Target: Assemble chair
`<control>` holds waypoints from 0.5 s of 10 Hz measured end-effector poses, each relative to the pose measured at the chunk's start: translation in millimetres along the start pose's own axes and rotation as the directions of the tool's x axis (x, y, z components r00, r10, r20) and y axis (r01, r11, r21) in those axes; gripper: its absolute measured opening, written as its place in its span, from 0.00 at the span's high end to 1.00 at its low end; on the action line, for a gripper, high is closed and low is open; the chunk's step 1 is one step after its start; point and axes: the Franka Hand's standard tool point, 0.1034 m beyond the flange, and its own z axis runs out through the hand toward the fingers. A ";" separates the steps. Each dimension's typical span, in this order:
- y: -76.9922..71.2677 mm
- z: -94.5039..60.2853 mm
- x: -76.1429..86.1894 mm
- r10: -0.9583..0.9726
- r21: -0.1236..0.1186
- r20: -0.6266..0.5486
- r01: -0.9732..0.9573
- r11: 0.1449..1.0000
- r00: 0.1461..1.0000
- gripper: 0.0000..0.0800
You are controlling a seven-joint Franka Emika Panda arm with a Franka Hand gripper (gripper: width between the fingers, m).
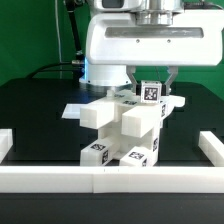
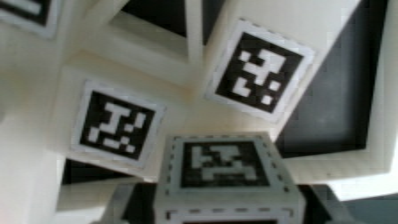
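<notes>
Jaws: partly closed against the flanks of a small tagged block [image 1: 150, 91], which fills the gap between them in the wrist view; by appearance a grip.
Tagged block: at the top of the cluster near the middle of the bench [image 1: 40, 110], its tag turned toward the wrist camera.
Chair parts [image 1: 118, 128]: white blocks and panels crowded mid-bench, somewhat toward the edge bounded by the front rail [image 1: 50, 178]. Some are already joined.
Risk, slip: smooth plastic gripped on a narrow band may turn or drop under a quick lift.
Risk, snag: the block sits close above its neighbours, so a lift off vertical could drag them and upset the cluster.
Risk, misfit: a tilted grip would carry through to seating and could jam the joint.
Hidden: the contact beneath the block.
</notes>
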 end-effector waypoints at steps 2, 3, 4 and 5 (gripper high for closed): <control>-0.1 0.2 -0.3 0.173 0.000 0.001 -0.173 0.985 0.985 0.65; -0.1 0.4 -0.3 0.264 -0.001 0.001 -0.264 0.965 0.965 0.65; -0.1 0.5 -0.3 0.335 -0.001 0.001 -0.335 0.942 0.942 0.65; 0.1 0.6 -0.3 0.397 0.000 0.001 -0.397 0.918 0.918 0.65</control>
